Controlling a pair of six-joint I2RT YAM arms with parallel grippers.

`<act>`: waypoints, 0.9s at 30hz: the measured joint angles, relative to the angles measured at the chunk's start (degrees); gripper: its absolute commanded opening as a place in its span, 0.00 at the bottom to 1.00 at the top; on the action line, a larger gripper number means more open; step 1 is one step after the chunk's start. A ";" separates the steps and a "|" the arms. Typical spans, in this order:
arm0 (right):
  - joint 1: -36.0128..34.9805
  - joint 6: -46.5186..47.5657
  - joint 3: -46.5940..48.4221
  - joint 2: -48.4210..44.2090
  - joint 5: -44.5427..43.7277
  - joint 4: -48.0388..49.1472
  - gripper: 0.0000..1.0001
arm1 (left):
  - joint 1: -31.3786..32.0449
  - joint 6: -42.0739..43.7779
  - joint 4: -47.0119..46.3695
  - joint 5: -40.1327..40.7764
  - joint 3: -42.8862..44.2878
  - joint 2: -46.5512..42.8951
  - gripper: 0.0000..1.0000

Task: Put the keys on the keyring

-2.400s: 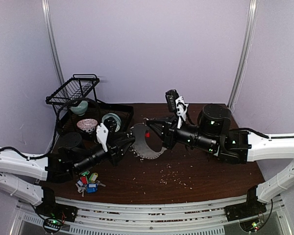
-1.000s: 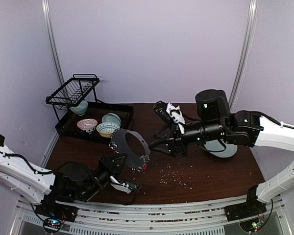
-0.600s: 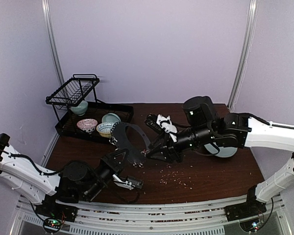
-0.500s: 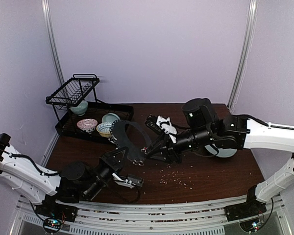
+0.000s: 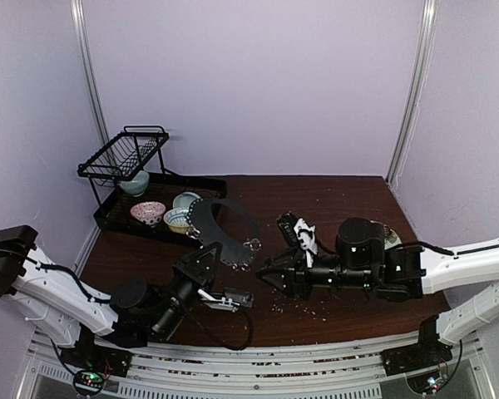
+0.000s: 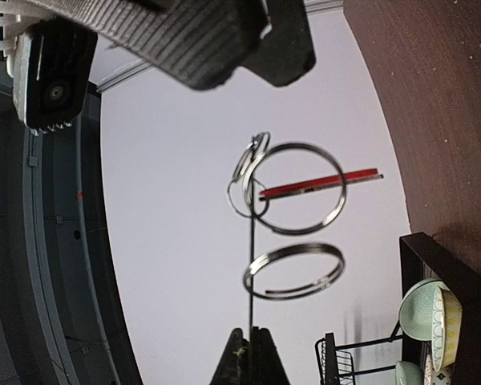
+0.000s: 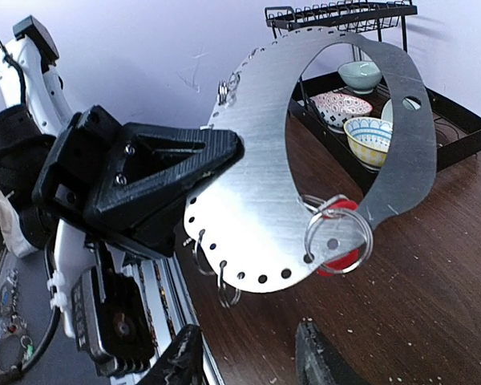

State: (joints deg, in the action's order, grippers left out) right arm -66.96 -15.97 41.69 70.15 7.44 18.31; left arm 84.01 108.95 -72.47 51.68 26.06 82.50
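The keyring [image 7: 264, 208], a flat silver oval plate with holes along its rim, is held up above the table. My left gripper [image 7: 212, 156] is shut on its edge. In the left wrist view the keyring [image 6: 251, 281] shows edge-on as a thin line rising from the closed fingertips [image 6: 252, 357]. A red-tagged key [image 7: 342, 261] hangs from a wire ring [image 7: 338, 233] on the rim. My right gripper [image 7: 248, 361] is open just below the plate's lower edge, holding nothing. From above, the keyring [image 5: 204, 224] stands tilted between the left gripper [image 5: 212, 252] and the right gripper [image 5: 268, 281]. Other keys are hidden.
A black tray [image 5: 116, 218] with patterned bowls [image 5: 183, 219] and a wire rack [image 5: 123, 154] stands at the back left. Crumbs [image 5: 295, 307] are scattered on the brown table. A pale green plate [image 5: 390, 236] peeks out behind the right arm.
The right arm has swung down and nearer, bringing its open gripper low under the keyring. The left arm has raised and turned the keyring slightly rightward, still gripping it.
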 measured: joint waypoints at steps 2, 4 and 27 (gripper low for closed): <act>-0.70 -0.87 -0.24 1.44 -0.46 3.72 0.38 | 0.00 -0.20 -0.33 0.09 0.33 0.00 0.00; -1.07 -1.16 -0.22 3.17 -0.70 7.30 0.37 | 0.00 -0.46 -0.37 0.22 0.66 0.00 0.00; -1.81 -0.39 0.50 7.78 -2.67 13.64 0.00 | -0.22 -4.98 0.90 1.92 0.85 -0.81 0.00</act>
State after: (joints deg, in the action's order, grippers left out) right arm -68.77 -16.36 42.19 77.93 4.78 31.94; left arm 83.79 103.96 -71.57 53.60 26.92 81.69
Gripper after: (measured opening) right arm 0.010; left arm 0.007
